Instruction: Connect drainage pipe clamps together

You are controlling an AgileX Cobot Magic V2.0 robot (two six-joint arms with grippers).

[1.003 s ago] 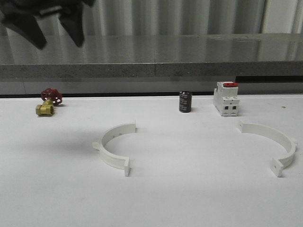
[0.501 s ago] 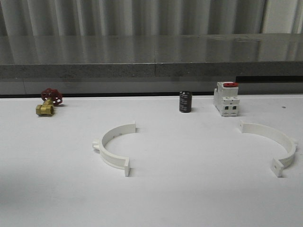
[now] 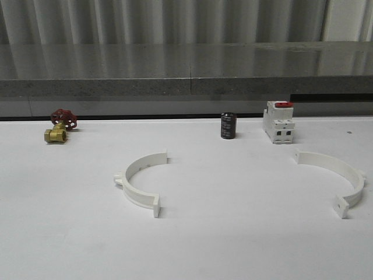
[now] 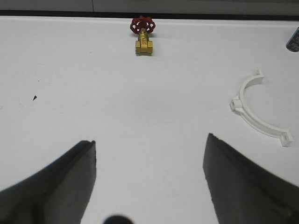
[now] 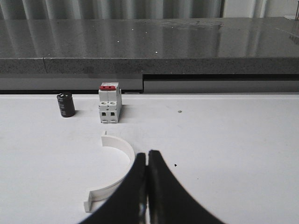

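Two white half-ring clamps lie flat on the white counter (image 3: 233,245), well apart and not joined; left clamp (image 3: 139,182) opens toward the right, right clamp (image 3: 339,177) opens toward the left; both rest on their edges with holed end tabs showing. Left fingers (image 4: 149,179) spread wide, nothing between them, only bare counter; left clamp (image 4: 258,109) sits ahead of the left fingers and off to the side, clear of both tips; brass valve with red handwheel (image 4: 143,33) lies far ahead of them near the counter's back edge. Right fingers (image 5: 148,186) pressed together tip to tip, holding nothing; right clamp (image 5: 116,172) lies just beside them, partly hidden behind one finger, contact cannot be told; white block with red top (image 5: 110,103) and small black cylinder (image 5: 66,105) stand farther ahead, near each other, not touching.
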